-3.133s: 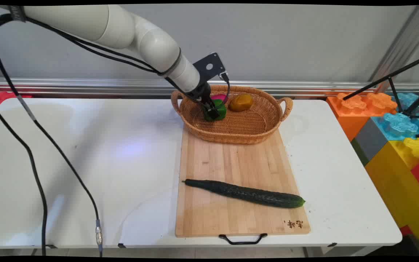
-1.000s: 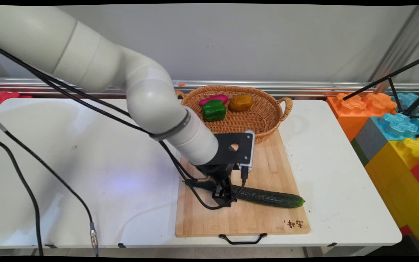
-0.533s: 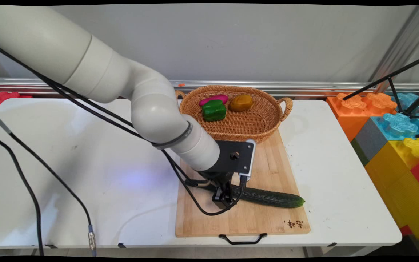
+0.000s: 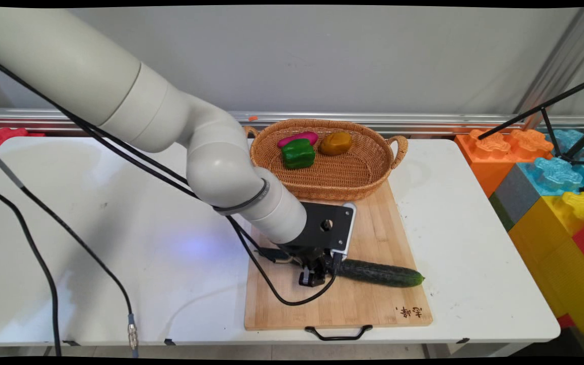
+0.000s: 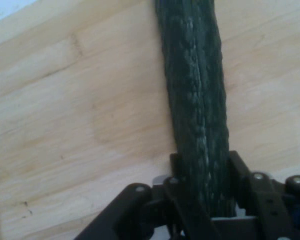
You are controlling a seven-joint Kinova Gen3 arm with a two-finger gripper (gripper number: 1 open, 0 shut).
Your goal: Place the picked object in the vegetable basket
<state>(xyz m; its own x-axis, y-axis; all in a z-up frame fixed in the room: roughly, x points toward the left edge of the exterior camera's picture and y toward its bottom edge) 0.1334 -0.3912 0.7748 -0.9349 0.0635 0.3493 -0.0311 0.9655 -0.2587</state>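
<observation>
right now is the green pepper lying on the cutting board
No, the green pepper lies inside the wicker basket, beside a pink vegetable; only the cucumber lies on the cutting board.

Cucumber [image 4: 380, 272]: long, dark green, ridged skin, lying flat on the wooden cutting board [image 4: 368, 309], its length running from 9 o'clock to 3 o'clock across the board's near half. The tool [image 4: 314, 276] straddles it towards its 9 o'clock end, a finger [image 5: 182, 172] pressed against each side of it.
</observation>
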